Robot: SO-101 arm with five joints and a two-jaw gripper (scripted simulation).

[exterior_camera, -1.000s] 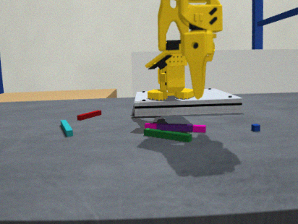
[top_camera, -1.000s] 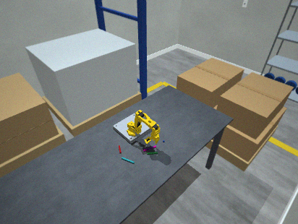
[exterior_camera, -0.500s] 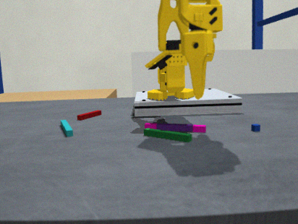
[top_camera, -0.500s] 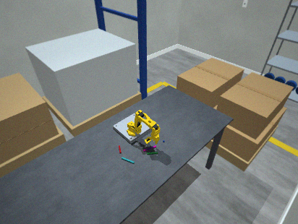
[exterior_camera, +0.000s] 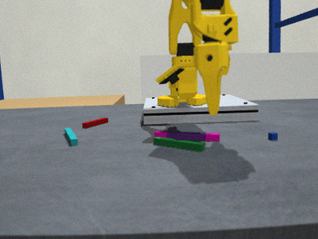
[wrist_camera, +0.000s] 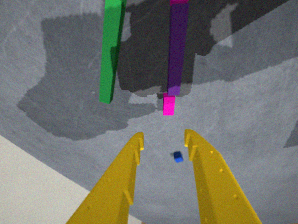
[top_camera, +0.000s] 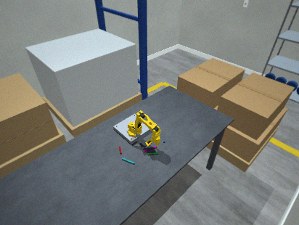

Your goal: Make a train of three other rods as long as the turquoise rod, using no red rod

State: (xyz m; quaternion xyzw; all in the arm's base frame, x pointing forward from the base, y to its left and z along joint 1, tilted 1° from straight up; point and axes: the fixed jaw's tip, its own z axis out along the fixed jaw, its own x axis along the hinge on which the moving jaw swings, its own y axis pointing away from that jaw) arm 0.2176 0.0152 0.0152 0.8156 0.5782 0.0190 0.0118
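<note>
Gripper [top_camera: 152,144] [exterior_camera: 214,113] [wrist_camera: 164,134]: parted by a modest gap, raised above the table, nothing held
Train: purple rod [exterior_camera: 186,136] [wrist_camera: 176,50] set between two magenta rods, near one [exterior_camera: 212,137] [wrist_camera: 169,105] and far one [exterior_camera: 160,134] [wrist_camera: 179,2], all flat; near joint seen slightly offset
Top view, clock from gripper: green rod [top_camera: 152,154] [exterior_camera: 178,144] [wrist_camera: 111,55] at 6, beside train; turquoise rod [top_camera: 128,161] [exterior_camera: 71,136] at 8; red rod [top_camera: 120,149] [exterior_camera: 95,122] at 9; blue rod [top_camera: 164,141] [exterior_camera: 272,136] [wrist_camera: 178,157] at 3

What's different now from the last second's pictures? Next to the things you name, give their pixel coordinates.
The claw [top_camera: 152,144] [exterior_camera: 213,112] [wrist_camera: 164,137] has come down a little toward the table [top_camera: 83,181] [exterior_camera: 116,193] [wrist_camera: 240,110]. It is empty, its fingers apart. No rod has visibly moved: green [top_camera: 152,154] [exterior_camera: 178,144] [wrist_camera: 110,55], purple [exterior_camera: 186,136] [wrist_camera: 177,50], turquoise [top_camera: 128,161] [exterior_camera: 71,136], red [top_camera: 120,149] [exterior_camera: 95,122], blue [top_camera: 164,141] [exterior_camera: 272,136] [wrist_camera: 178,157] and both magenta ones [exterior_camera: 212,137] [wrist_camera: 169,107] lie as before.
</note>
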